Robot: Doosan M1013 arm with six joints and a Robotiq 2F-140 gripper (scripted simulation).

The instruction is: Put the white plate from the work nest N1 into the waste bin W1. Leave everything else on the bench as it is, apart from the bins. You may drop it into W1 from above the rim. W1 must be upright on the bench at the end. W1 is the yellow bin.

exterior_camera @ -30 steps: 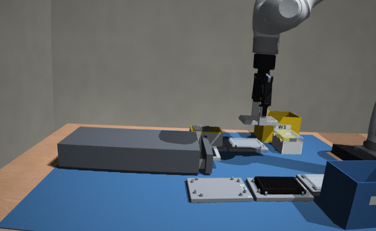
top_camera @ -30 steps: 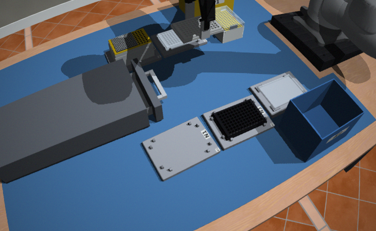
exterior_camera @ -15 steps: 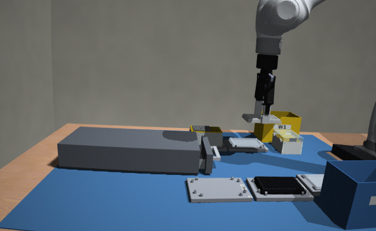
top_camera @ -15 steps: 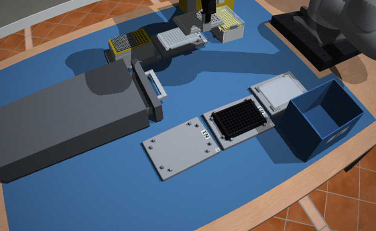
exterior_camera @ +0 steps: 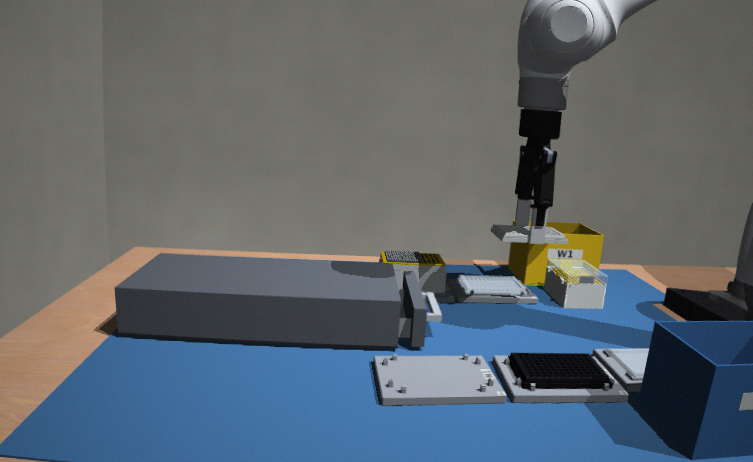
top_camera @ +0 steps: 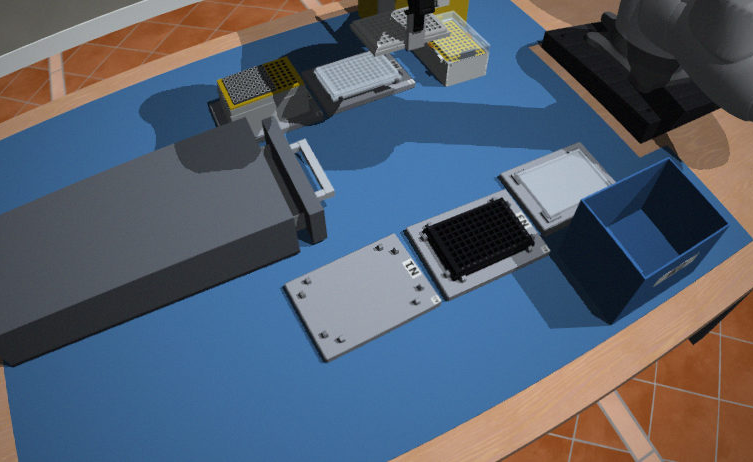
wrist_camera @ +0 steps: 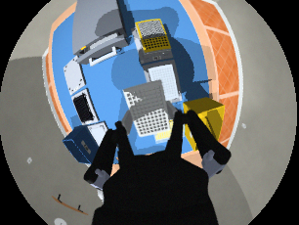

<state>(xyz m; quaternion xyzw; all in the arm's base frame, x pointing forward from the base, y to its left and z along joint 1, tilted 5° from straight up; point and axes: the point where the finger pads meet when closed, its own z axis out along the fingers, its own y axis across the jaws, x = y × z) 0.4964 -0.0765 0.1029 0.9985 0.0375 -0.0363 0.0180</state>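
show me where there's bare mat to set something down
Bare mat lies in front of the grey cabinet and nest N1, and between the cabinet handle and the black plate. It is crowded at the back around yellow bin W1.

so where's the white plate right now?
Off the bench, held level in the gripper: the white plate hangs at the near-left rim of yellow bin W1 in the exterior view, above the clear-lidded tip box, not yet fully over the opening.

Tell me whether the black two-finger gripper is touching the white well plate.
Touching. In the exterior view the gripper has its fingers clamped on the white well plate, carrying it level at the yellow bin's rim.
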